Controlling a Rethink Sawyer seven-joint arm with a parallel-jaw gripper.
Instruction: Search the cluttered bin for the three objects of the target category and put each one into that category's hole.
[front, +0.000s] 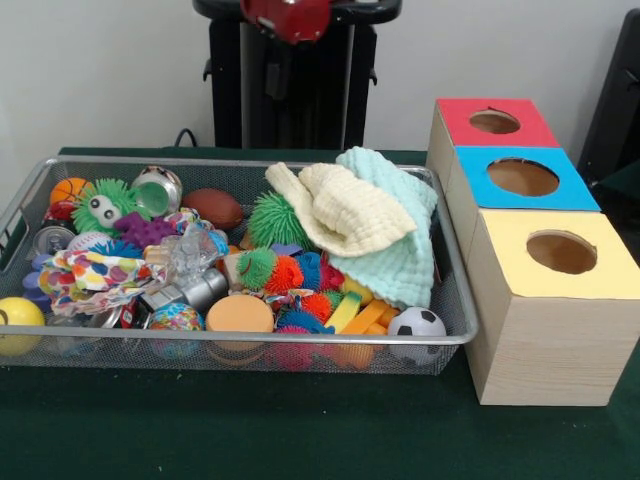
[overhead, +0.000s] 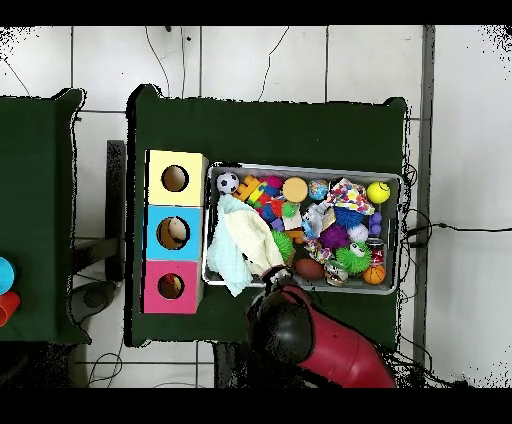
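Note:
The silver wire-mesh bin (front: 250, 163) lies on the green table, heaped with toys; it also shows in the overhead view (overhead: 300, 168). The red-topped wooden box's hole (front: 494, 121) is at the far end of a row of three boxes beside the bin, and shows in the overhead view (overhead: 171, 287). The red and black arm (overhead: 300, 335) is drawn back at the bin's robot-side edge. Its gripper (front: 278, 72) hangs dark against the black pedestal, above and behind the bin, touching nothing that I can see.
The blue-topped box's hole (front: 522, 177) and the yellow-topped box's hole (front: 561, 252) come nearer in the row. In the bin lie a cream cloth (front: 345, 210), a mint cloth (front: 400, 250), a soccer ball (front: 416, 325), a yellow ball (front: 18, 318), a brown football (front: 213, 208) and spiky balls (front: 277, 218).

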